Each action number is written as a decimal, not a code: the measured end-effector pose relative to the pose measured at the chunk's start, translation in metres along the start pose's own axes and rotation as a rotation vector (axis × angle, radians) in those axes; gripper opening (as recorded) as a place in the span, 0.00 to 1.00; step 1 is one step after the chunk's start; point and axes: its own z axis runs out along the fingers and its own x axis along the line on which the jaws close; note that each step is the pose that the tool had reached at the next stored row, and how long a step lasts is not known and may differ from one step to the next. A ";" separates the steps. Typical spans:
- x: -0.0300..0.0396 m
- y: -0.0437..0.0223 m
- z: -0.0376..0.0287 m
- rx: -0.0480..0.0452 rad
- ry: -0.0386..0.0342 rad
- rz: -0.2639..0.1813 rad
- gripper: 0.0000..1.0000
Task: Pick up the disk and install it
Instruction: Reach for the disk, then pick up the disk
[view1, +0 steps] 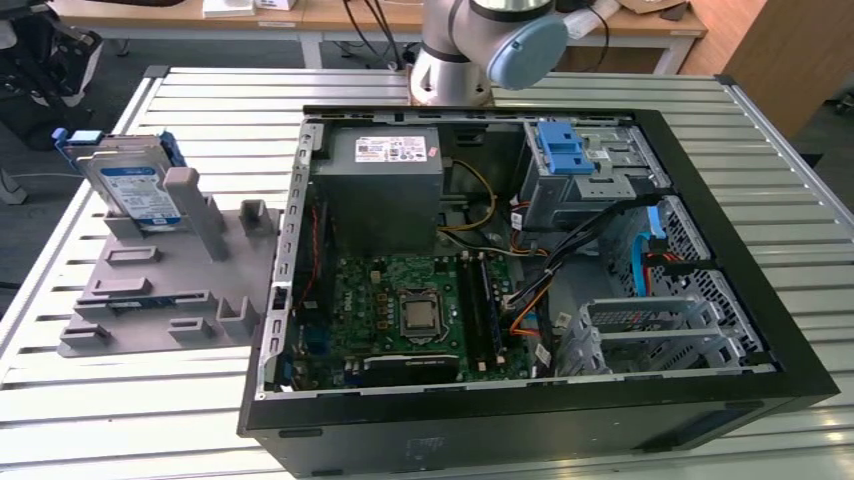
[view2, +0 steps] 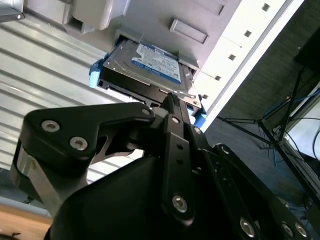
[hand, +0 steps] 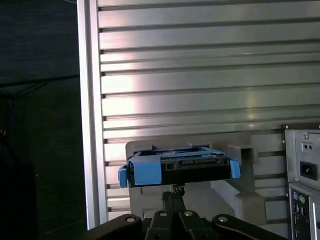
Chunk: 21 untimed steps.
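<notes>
Black hand (hand: 172, 194), fingers pressed together, hangs empty, apart from the disk (hand: 195, 163).

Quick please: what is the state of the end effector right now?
End effector: closed, holding nothing; the disk stands apart from it in the grey stand.

Disk (view1: 134, 190) upright in holder (view1: 154, 290), at the exterior view's left of computer case (view1: 747, 330). Both on surface (view1: 107, 410); holder just beside case.

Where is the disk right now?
In the exterior view, the disk stands upright in the grey holder on the exterior view's left, beside the open computer case.
</notes>
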 end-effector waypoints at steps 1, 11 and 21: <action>0.0024 0.0008 0.0007 0.0001 0.0010 0.000 0.11; 0.0055 0.0009 0.0015 0.0001 0.0015 0.000 0.11; 0.0058 0.0009 0.0015 -0.0002 0.0028 -0.029 0.11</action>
